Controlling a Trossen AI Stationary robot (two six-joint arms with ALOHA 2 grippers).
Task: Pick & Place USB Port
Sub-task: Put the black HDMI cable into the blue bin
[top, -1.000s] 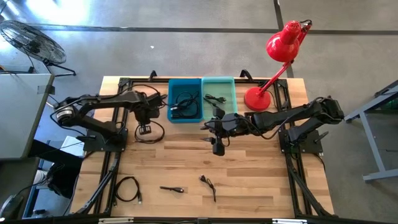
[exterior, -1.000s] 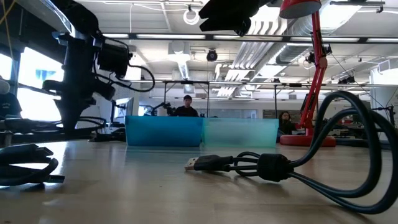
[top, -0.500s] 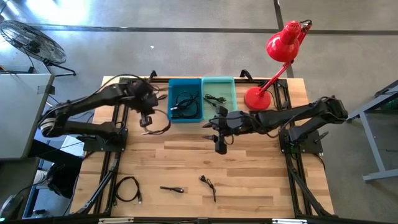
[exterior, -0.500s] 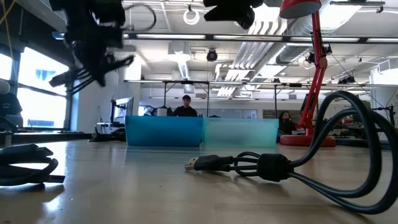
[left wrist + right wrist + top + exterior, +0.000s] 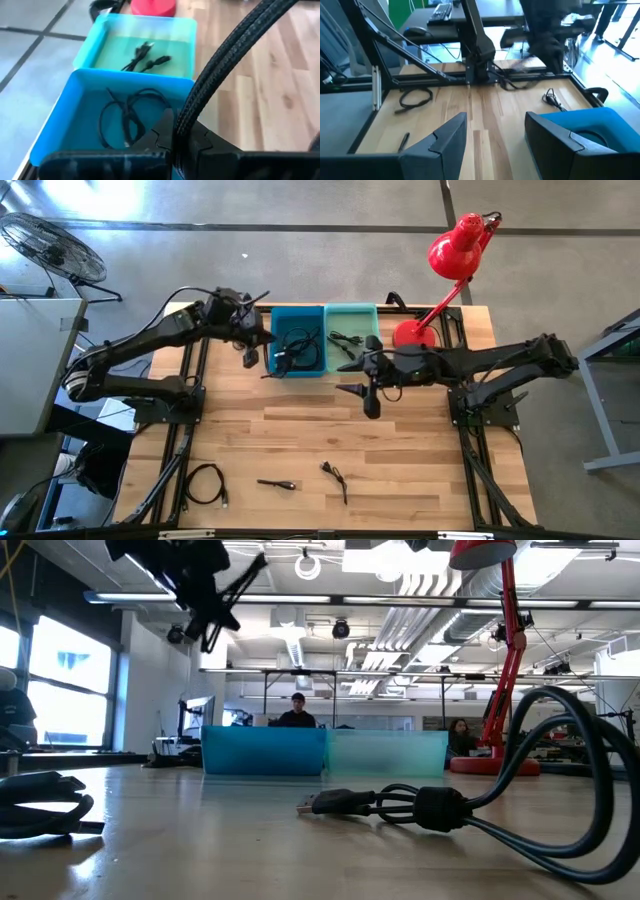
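The left gripper [image 5: 248, 345] is clamped on a black USB cable [image 5: 222, 70], held in the air at the left edge of the blue bin [image 5: 298, 340]. In the left wrist view the braided cable runs out from between the fingers, over the blue bin, and in the low view it hangs raised high above the table. The blue bin already holds a loose coil of thin black cable [image 5: 125, 117]. Touching its right side is the teal bin [image 5: 351, 330], with two short black cables [image 5: 145, 57] lying in it.

The right gripper [image 5: 370, 402] hangs over the bare wood just near of the two bins, toward the table's middle, with its fingers [image 5: 437, 142] partly open and nothing between them.

To the right of the teal bin stands the red desk lamp [image 5: 440, 280], its base on the far right part of the wooden table [image 5: 400, 460]. Along the near edge lie three more cables: a coiled black one [image 5: 203, 482] at the left, a short straight one [image 5: 277, 483] beside it, and a small bent one [image 5: 335, 476] near the middle. In the low view a person [image 5: 293, 712] shows behind the bins, far off in the room.
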